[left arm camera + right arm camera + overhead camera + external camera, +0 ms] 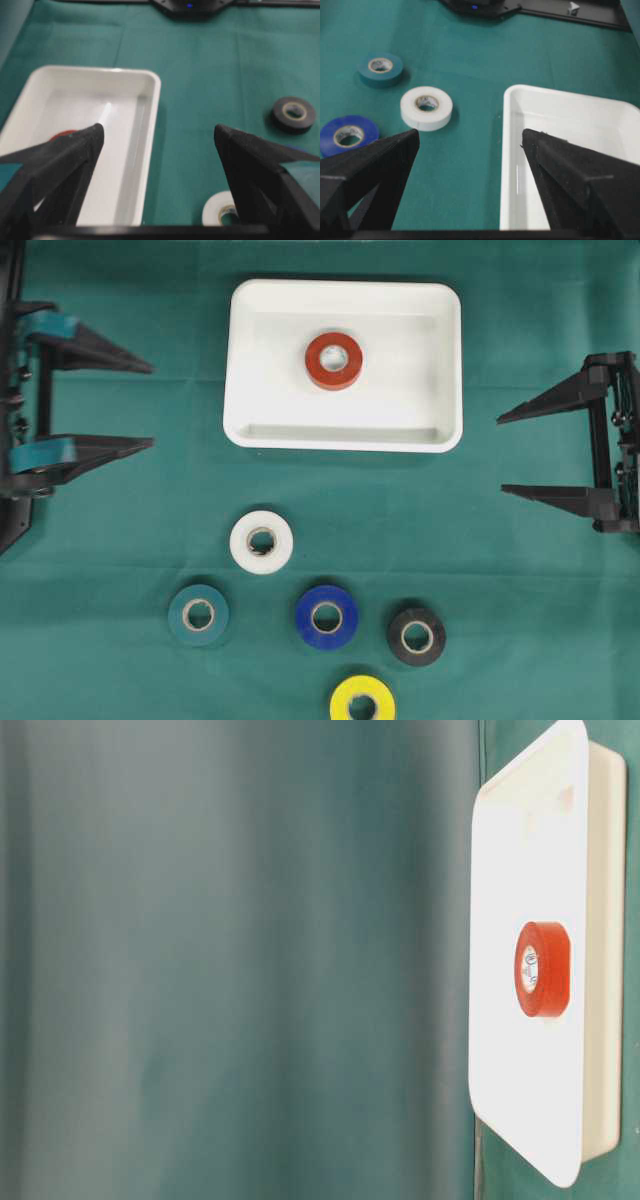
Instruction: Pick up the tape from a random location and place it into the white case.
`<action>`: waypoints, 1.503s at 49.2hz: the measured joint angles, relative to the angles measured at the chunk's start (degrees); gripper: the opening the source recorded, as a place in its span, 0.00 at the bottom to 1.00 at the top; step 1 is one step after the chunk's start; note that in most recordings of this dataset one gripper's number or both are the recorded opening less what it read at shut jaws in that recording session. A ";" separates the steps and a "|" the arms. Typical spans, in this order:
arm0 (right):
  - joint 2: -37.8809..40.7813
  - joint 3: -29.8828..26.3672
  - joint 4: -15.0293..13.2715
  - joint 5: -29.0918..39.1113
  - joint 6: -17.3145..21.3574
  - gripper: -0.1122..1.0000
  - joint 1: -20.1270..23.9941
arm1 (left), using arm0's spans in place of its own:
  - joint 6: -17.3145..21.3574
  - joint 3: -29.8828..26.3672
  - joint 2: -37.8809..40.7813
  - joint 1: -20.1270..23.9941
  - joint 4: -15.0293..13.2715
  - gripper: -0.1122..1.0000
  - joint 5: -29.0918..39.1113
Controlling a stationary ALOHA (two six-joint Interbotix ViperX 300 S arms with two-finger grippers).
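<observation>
over on the far left edge of the overhead view, left claw (150, 404) spread wide, holding nothing, hanging above the green bench (110, 530) and well apart from every roll. further right, toward the near edge, teal tape roll (198, 614) lying flat, then white tape roll (261, 542) just up and right of it. up top in the middle, white case (250, 410) sitting flat, with red tape roll (334, 360) lying flat inside it, roughly centre, a bit toward the far rim. below the case, blue tape roll (326, 616), then yellow tape roll (362, 702) cut off by the bottom edge, then black tape roll (416, 635). all five loose rolls apart from each other, none touching the case. out on the far right, right claw (499, 455) also wide apart and empty, level with the case's right side but clear of it. same red roll visible in the table-level view, resting on the case floor.
</observation>
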 measured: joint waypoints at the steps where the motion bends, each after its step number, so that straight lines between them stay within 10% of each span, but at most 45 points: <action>1: 0.09 0.09 0.00 -0.09 0.00 0.93 0.00 | 0.00 0.79 -0.70 0.00 -0.09 0.98 -0.18; 17: 0.09 0.00 0.00 -0.09 0.00 0.93 0.00 | -1.85 11.87 -9.23 0.00 -0.26 0.98 -5.71; 45: 0.88 0.09 0.00 0.09 0.88 0.93 0.18 | -2.37 13.18 -10.02 0.00 -0.18 0.98 -6.06; 74: 0.79 0.00 0.00 3.52 1.23 0.93 13.45 | -2.46 13.18 -10.02 0.00 -0.26 0.98 -6.06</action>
